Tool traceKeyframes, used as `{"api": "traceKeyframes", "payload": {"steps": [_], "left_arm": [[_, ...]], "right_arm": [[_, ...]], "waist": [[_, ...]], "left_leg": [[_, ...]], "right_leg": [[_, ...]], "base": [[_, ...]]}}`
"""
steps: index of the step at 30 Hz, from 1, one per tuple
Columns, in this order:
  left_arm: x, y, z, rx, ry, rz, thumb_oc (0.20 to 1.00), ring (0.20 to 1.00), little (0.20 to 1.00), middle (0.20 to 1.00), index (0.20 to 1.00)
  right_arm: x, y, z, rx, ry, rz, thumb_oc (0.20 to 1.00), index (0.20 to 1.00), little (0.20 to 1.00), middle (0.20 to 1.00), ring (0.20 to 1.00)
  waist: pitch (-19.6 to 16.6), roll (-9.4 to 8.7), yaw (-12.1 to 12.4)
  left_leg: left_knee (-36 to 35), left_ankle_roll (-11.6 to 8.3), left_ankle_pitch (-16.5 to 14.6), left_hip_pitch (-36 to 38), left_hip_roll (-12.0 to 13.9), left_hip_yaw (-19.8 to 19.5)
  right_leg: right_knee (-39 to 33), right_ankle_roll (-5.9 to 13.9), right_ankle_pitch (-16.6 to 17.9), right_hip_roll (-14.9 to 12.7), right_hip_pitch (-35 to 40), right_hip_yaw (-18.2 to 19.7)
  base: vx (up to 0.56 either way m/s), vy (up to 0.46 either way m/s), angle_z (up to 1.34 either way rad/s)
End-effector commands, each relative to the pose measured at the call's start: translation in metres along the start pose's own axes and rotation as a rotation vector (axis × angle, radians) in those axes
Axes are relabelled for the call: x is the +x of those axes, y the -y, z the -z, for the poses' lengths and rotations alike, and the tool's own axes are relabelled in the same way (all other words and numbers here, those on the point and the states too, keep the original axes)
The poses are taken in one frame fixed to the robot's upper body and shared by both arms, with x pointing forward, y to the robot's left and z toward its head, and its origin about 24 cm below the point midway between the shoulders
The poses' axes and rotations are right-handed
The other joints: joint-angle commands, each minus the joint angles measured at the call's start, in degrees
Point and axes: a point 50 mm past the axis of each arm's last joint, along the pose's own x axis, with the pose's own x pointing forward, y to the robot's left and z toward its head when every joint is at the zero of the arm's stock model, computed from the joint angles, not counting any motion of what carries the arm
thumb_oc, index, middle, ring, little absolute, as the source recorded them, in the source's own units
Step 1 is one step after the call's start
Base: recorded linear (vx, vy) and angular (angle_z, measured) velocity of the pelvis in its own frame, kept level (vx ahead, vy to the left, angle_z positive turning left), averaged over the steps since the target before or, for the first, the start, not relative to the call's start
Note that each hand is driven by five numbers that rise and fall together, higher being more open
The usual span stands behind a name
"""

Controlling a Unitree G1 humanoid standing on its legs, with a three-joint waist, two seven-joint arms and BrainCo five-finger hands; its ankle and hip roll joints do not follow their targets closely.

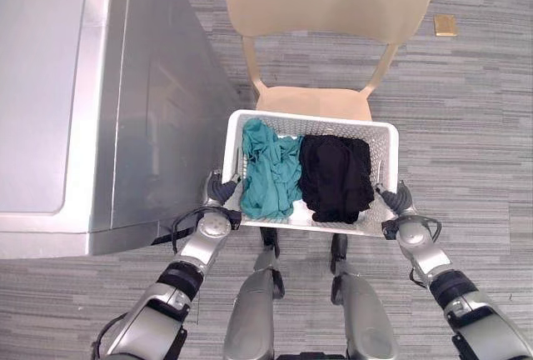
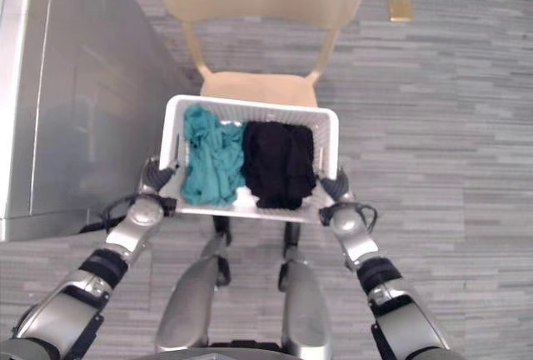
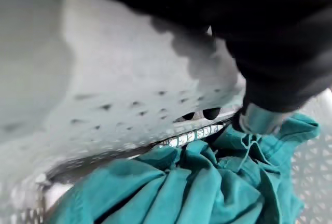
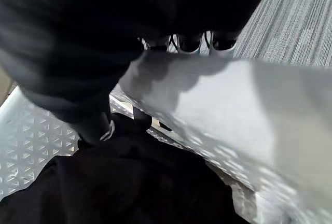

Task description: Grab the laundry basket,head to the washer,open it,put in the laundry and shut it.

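Observation:
A white perforated laundry basket (image 1: 308, 118) sits in front of me, its far edge over the front of the chair seat. Inside lie a teal garment (image 1: 268, 168) on the left and a black garment (image 1: 335, 175) on the right. My left hand (image 1: 221, 187) is curled round the basket's left rim (image 3: 129, 79), thumb (image 3: 259, 117) inside against the teal cloth (image 3: 207, 182). My right hand (image 1: 398, 199) grips the right rim (image 4: 233, 105), thumb (image 4: 96, 125) inside above the black cloth (image 4: 129, 182). The silver washer (image 1: 75, 93) stands close on the left.
A beige chair (image 1: 329, 2) stands straight ahead behind the basket. A small tan object (image 1: 445, 25) lies on the grey striped carpet at the far right. Open carpet stretches to the right of the chair.

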Motion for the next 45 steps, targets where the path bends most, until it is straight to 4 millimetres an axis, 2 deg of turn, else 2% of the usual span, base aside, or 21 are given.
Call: {"api": "traceKeyframes", "payload": {"steps": [1,7,11,17,20,21,24,25,26,27,28,31,33,34,36,37,38,39,40,42,45], "left_arm": [[-0.009,0.038,-0.040,-0.120,0.204,0.120,1.000,1.000,1.000,1.000,1.000],[-0.020,0.023,-0.022,-0.114,0.185,0.109,1.000,1.000,1.000,1.000,1.000],[-0.025,-0.011,-0.011,-0.095,0.184,0.038,1.000,1.000,1.000,1.000,1.000],[-0.034,-0.031,0.007,-0.065,0.143,0.022,1.000,1.000,1.000,1.000,1.000],[-0.052,-0.038,0.038,-0.081,0.042,0.030,1.000,1.000,1.000,1.000,1.000],[-0.063,-0.036,0.058,-0.102,-0.036,0.037,1.000,1.000,1.000,1.000,1.000],[-0.069,-0.035,0.069,-0.111,-0.077,0.042,1.000,1.000,1.000,1.000,1.000],[-0.083,-0.030,0.097,-0.122,-0.197,0.046,1.000,1.000,1.000,1.000,1.000],[-0.083,-0.030,0.097,-0.122,-0.197,0.046,1.000,1.000,1.000,1.000,1.000],[-0.096,-0.027,0.117,-0.136,-0.289,0.049,1.000,1.000,1.000,1.000,1.000],[-0.102,-0.026,0.126,-0.140,-0.333,0.047,1.000,1.000,1.000,1.000,1.000],[-0.116,-0.021,0.149,-0.140,-0.445,0.048,1.000,1.000,1.000,1.000,1.000],[-0.119,-0.019,0.154,-0.142,-0.473,0.049,1.000,1.000,1.000,1.000,1.000],[-0.122,-0.014,0.166,-0.151,-0.537,0.027,1.000,1.000,1.000,1.000,1.000],[-0.123,-0.010,0.168,-0.140,-0.549,0.034,1.000,1.000,1.000,1.000,1.000],[-0.125,-0.004,0.172,-0.125,-0.577,0.051,1.000,1.000,1.000,1.000,1.000],[-0.126,-0.002,0.174,-0.127,-0.587,0.050,1.000,1.000,1.000,1.000,1.000],[-0.126,-0.002,0.173,-0.127,-0.585,0.049,1.000,1.000,1.000,1.000,1.000],[-0.127,0.000,0.175,-0.128,-0.594,0.052,1.000,1.000,1.000,1.000,1.000],[-0.125,0.004,0.174,-0.123,-0.599,0.061,1.000,1.000,1.000,1.000,1.000],[-0.116,0.008,0.167,-0.107,-0.565,0.080,1.000,1.000,1.000,1.000,1.000]], "right_arm": [[-0.009,-0.025,-0.036,0.079,0.180,-0.092,1.000,1.000,1.000,1.000,1.000],[-0.020,-0.015,-0.012,0.076,0.125,-0.106,1.000,1.000,1.000,1.000,1.000],[-0.023,0.014,0.006,0.121,0.086,-0.053,1.000,1.000,1.000,1.000,1.000],[-0.029,0.032,0.023,0.141,0.039,-0.041,1.000,1.000,1.000,1.000,1.000],[-0.042,0.044,0.045,0.122,-0.024,-0.040,1.000,1.000,1.000,1.000,1.000],[-0.051,0.043,0.058,0.107,-0.068,-0.062,1.000,1.000,1.000,1.000,1.000],[-0.054,0.041,0.064,0.097,-0.090,-0.073,1.000,1.000,1.000,1.000,1.000],[-0.063,0.035,0.078,0.071,-0.143,-0.106,1.000,1.000,1.000,1.000,1.000],[-0.063,0.035,0.078,0.071,-0.143,-0.106,1.000,1.000,1.000,1.000,1.000],[-0.070,0.029,0.089,0.079,-0.190,-0.127,1.000,1.000,1.000,1.000,1.000],[-0.073,0.027,0.094,0.081,-0.212,-0.132,1.000,1.000,1.000,1.000,1.000],[-0.081,0.017,0.109,0.091,-0.284,-0.150,1.000,1.000,1.000,1.000,1.000],[-0.082,0.013,0.111,0.096,-0.299,-0.157,1.000,1.000,1.000,1.000,1.000],[-0.084,0.005,0.118,0.098,-0.337,-0.171,1.000,1.000,1.000,1.000,1.000],[-0.087,-0.002,0.121,0.093,-0.361,-0.197,1.000,1.000,1.000,1.000,1.000],[-0.088,-0.008,0.121,0.088,-0.369,-0.226,1.000,1.000,1.000,1.000,1.000],[-0.089,-0.010,0.122,0.090,-0.374,-0.230,1.000,1.000,1.000,1.000,1.000],[-0.088,-0.010,0.122,0.091,-0.372,-0.230,1.000,1.000,1.000,1.000,1.000],[-0.091,-0.011,0.123,0.094,-0.381,-0.234,1.000,1.000,1.000,1.000,1.000],[-0.096,-0.013,0.129,0.107,-0.414,-0.226,1.000,1.000,1.000,1.000,1.000],[-0.102,-0.017,0.134,0.155,-0.451,-0.205,1.000,1.000,1.000,1.000,1.000]], "waist": [[-3.28,-1.63,-0.15],[-4.56,-1.38,-0.20],[-5.80,-0.85,0.05],[-6.33,-0.45,0.24],[-7.01,-0.09,0.50],[-7.37,0.05,0.58],[-7.80,0.18,0.58],[-7.86,0.27,0.82],[-7.98,0.30,0.82],[-8.29,0.44,1.11],[-8.35,0.35,1.24],[-8.69,0.26,1.74],[-8.68,0.20,1.78],[-8.51,-0.25,1.81],[-8.78,-0.77,1.60],[-9.56,-1.23,0.66],[-10.01,-1.06,0.29],[-9.83,-1.23,0.23],[-10.37,-0.84,-0.24],[-11.78,-0.31,-1.78],[-13.23,0.37,-3.54]], "left_leg": [[6.37,-2.87,-8.42,-0.55,1.23,-2.41],[4.53,-3.11,-8.20,3.27,1.56,-2.20],[2.45,-3.62,-7.20,5.86,1.85,-2.49],[1.63,-3.87,-6.75,7.28,2.04,-2.49],[0.74,-4.09,-6.21,8.56,2.31,-2.74],[0.20,-4.21,-5.85,9.37,2.44,-2.90],[-0.02,-4.23,-5.61,9.57,2.54,-3.04],[-0.28,-4.39,-5.44,10.64,2.75,-3.28],[-0.27,-4.39,-5.33,10.42,2.79,-3.31],[-0.17,-4.56,-4.99,10.92,2.86,-3.44],[0.21,-4.65,-4.92,10.94,2.95,-3.71],[1.50,-4.81,-4.69,10.28,3.07,-4.22],[2.09,-4.80,-4.77,9.93,2.92,-4.50],[6.36,-5.12,-6.16,7.33,2.52,-4.03],[8.81,-4.74,-8.93,7.28,2.51,-3.17],[11.33,-4.73,-11.81,9.57,4.49,-1.57],[12.03,-5.39,-13.41,11.24,5.95,-1.08],[11.98,-4.88,-12.26,10.65,5.79,-0.63],[11.64,-5.75,-13.31,12.55,7.16,0.20],[9.30,-6.82,-12.18,15.15,9.35,4.84],[6.52,-7.58,-11.25,16.13,10.02,10.21]], "right_leg": [[-1.41,-0.45,-2.13,0.64,-0.71,-0.34],[-2.24,-0.65,-2.18,1.20,1.87,-0.71],[-3.28,-0.66,-2.76,1.82,4.42,-1.45],[-3.66,-0.56,-3.23,2.05,5.92,-1.95],[-3.76,-0.56,-4.05,2.21,7.41,-2.52],[-3.51,-0.65,-4.62,2.39,8.15,-2.87],[-3.51,-0.74,-4.73,2.53,8.46,-3.05],[-3.25,-0.99,-5.54,2.63,9.75,-3.58],[-3.38,-1.01,-5.35,2.68,9.59,-3.60],[-3.81,-1.15,-5.56,3.02,10.75,-4.03],[-4.34,-1.25,-5.55,3.14,11.40,-4.19],[-6.12,-1.52,-5.44,3.52,12.75,-4.85],[-6.61,-1.58,-5.31,3.55,13.05,-5.09],[-7.37,-1.72,-4.83,2.26,13.04,-6.77],[-7.85,-1.33,-3.78,0.60,12.43,-8.16],[-8.23,-0.70,-2.89,-1.54,12.52,-9.82],[-8.17,-0.12,-3.62,-2.07,13.28,-10.19],[-8.13,-0.49,-2.74,-2.35,12.69,-10.61],[-8.12,0.18,-3.57,-2.70,13.54,-11.17],[-8.18,1.06,-3.00,-4.43,13.81,-13.85],[-8.60,2.55,-1.09,-7.13,13.90,-16.96]], "base": [[0.03,-0.034,-0.01],[0.04,-0.037,-0.03],[0.02,-0.049,-0.01],[0.01,-0.015,0.02],[0.00,-0.035,0.13],[-0.01,-0.048,0.16],[-0.01,-0.039,0.11],[-0.02,-0.047,0.13],[-0.05,-0.086,0.18],[-0.05,-0.064,0.26],[-0.06,-0.094,0.19],[-0.04,-0.061,0.15],[-0.06,-0.022,0.34],[-0.14,0.015,0.42],[-0.12,0.109,0.85],[0.03,0.208,0.95],[-0.02,0.179,0.65],[0.09,0.127,0.51],[0.03,0.164,0.70],[0.09,0.272,0.56],[0.07,0.336,0.89]]}}
